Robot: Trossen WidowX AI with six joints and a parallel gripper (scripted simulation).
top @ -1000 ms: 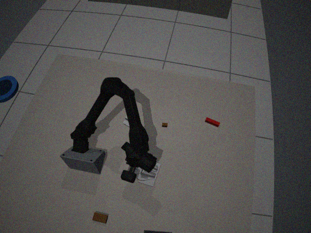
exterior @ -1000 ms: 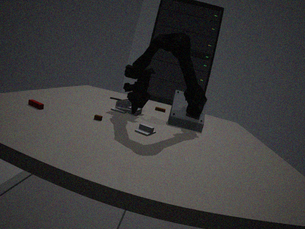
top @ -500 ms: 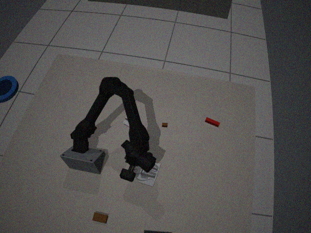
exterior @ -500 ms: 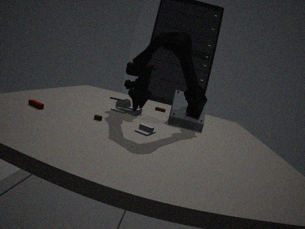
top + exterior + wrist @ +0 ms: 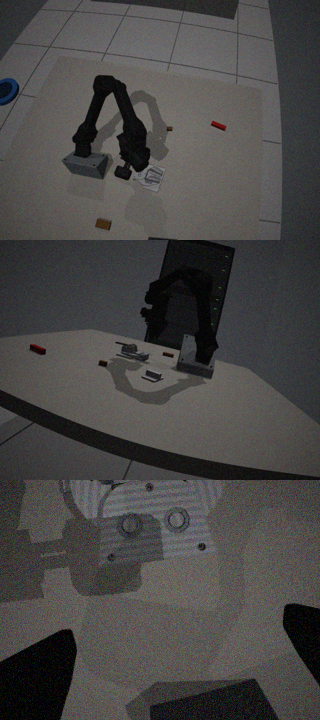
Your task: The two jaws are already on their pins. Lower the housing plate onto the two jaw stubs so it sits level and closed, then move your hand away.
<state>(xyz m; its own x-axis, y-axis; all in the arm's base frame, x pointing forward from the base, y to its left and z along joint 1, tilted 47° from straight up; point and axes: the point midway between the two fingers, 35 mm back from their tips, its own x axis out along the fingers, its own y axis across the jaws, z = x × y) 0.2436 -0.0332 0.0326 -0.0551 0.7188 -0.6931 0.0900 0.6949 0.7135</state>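
Note:
The grey housing plate [image 5: 139,175] [image 5: 142,353] [image 5: 186,541] shows two round rings and small screws in the wrist view. It lies on the assembly and looks about level, though its seating on the stubs is hidden. The pale base [image 5: 158,188] extends from under it, with the jaw parts beyond the plate; the wrist view cuts them off at its top edge. My gripper [image 5: 154,339] [image 5: 182,628] is open and empty. It hangs above the table, off the plate on the robot-base side, and nothing touches its fingers. The hand hides the fingertips in the top view.
A small grey bracket [image 5: 154,375] stands apart. A small orange block [image 5: 169,128] [image 5: 103,363], a larger orange block [image 5: 103,223] [image 5: 168,354] and a red bar [image 5: 218,125] [image 5: 37,349] lie around the assembly. The grey robot mount [image 5: 87,161] [image 5: 195,369] is close to the hand.

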